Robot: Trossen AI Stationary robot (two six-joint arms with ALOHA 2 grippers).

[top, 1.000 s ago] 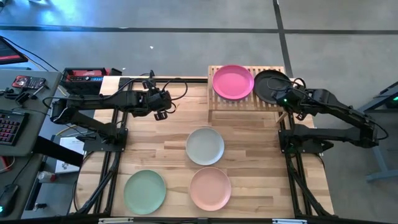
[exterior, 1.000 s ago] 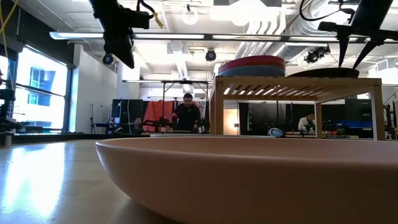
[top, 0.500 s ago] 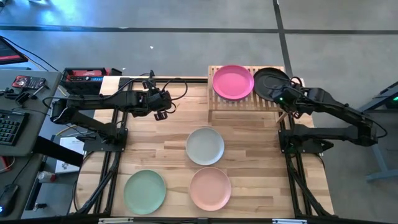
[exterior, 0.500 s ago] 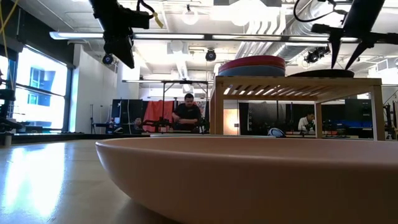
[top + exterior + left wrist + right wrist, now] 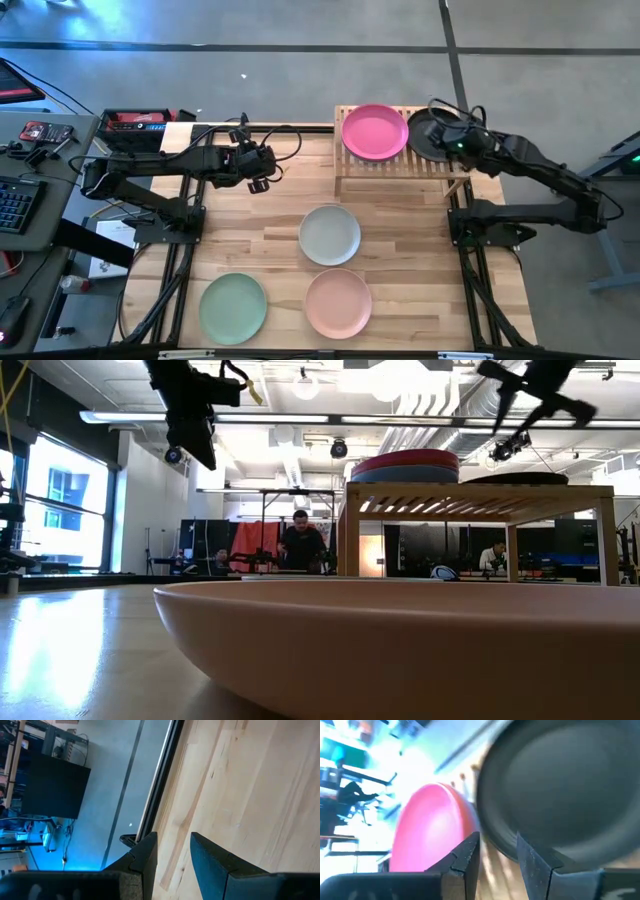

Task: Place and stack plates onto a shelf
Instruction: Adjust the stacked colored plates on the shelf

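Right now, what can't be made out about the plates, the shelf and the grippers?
- Stack under the round magenta plate: the high view shows only the top plate; the low view shows one blue rim beneath it.
- Round black plate: partly covered by the right gripper.
- Light-wood slatted shelf: the peach-pink plate's rim hides its feet in the low view.

— Item: right gripper (image 5: 537, 388). Change noted?
— Lifted clear of the black plate (image 5: 432, 136) on the shelf (image 5: 398, 164); now higher over the plate, fingers spread and tilted, empty.
— Its arm?
— Drawn back toward the shelf's far edge.
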